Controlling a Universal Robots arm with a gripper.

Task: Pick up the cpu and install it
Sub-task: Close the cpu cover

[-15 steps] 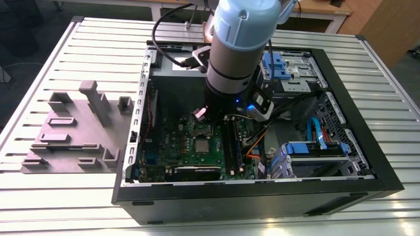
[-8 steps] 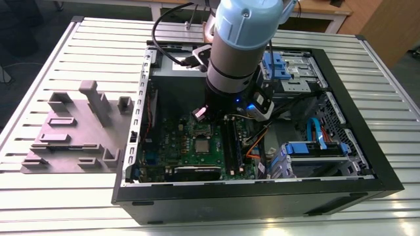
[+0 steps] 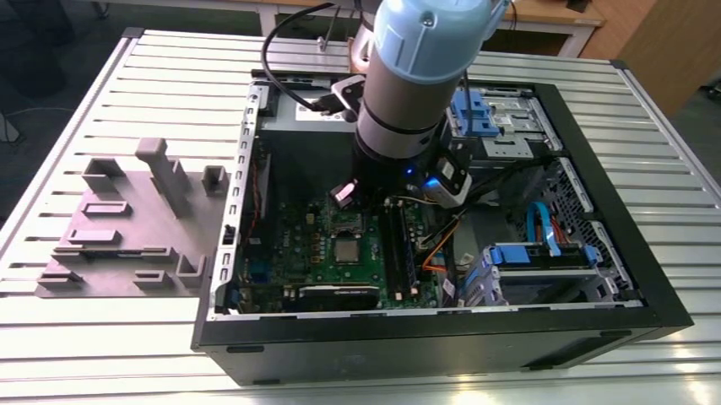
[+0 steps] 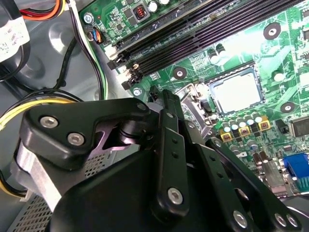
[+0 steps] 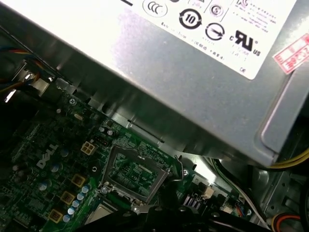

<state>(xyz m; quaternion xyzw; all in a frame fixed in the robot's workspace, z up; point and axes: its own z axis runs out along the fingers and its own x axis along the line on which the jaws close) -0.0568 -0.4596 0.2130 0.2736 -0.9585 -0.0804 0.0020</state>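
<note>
tool point(image 4: 183, 116) hovers near the cpu point(image 4: 236, 92), seated in its socket; jaws closed. keep it level, no forcing.

White label point(image 5: 207, 24), apparently certification marks, red sticker point(image 5: 294, 54)

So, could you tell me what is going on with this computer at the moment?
A robot arm's gripper hangs low inside the open computer case, close above the green motherboard. The cpu lies flat in its socket, not in the gripper, and the metal socket frame stands tilted up, open, beside it.
</note>
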